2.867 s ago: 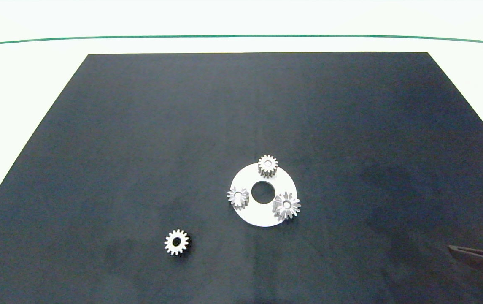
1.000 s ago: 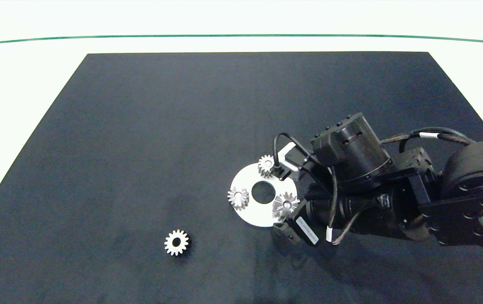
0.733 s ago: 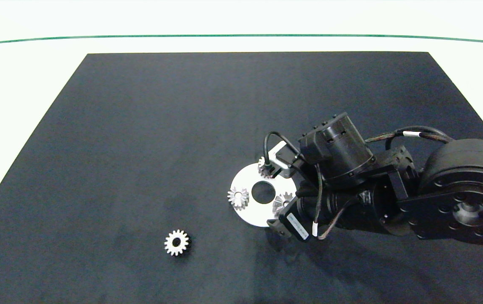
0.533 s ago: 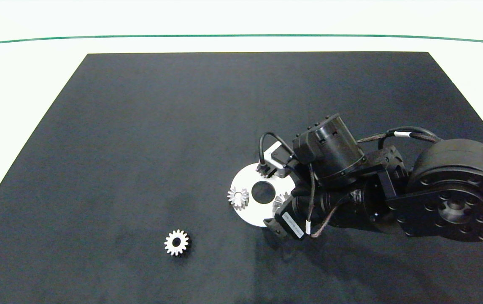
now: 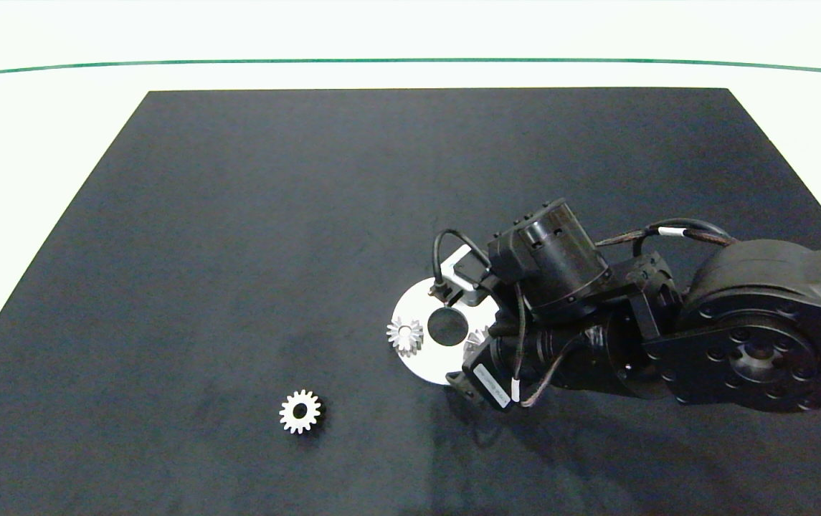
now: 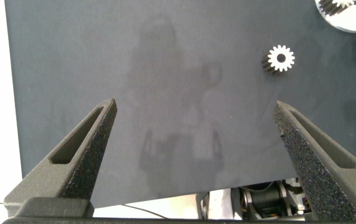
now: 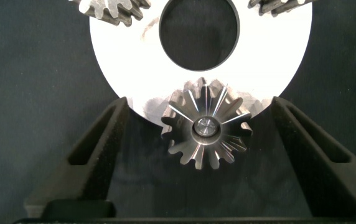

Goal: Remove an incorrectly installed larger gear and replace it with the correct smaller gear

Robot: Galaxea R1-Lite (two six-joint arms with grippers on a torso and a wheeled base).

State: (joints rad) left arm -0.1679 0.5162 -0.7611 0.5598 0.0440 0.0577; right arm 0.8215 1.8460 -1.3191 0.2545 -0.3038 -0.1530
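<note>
The larger gear [image 7: 206,130], with long pointed teeth, sits on the rim of the white disc [image 7: 277,56]. My right gripper [image 7: 198,106] is open, one finger on each side of this gear, not touching it. From above, the right wrist covers all but a sliver of the larger gear [image 5: 475,338]. The smaller gear [image 5: 300,411] lies loose on the black mat, left of the disc [image 5: 421,362]. It also shows in the left wrist view as the smaller gear [image 6: 281,59]. My left gripper [image 6: 193,109] hangs open over the mat's near left part, holding nothing.
A small gear [image 5: 404,335] stands on the disc's left side. Two small gears [image 7: 106,7] [image 7: 284,5] show on the disc beyond its centre hole [image 7: 196,31]. The black mat [image 5: 238,215] lies on a white table.
My right arm has come in from the right edge and moved left over the disc, covering the larger gear and the far small gear. No gear has moved.
</note>
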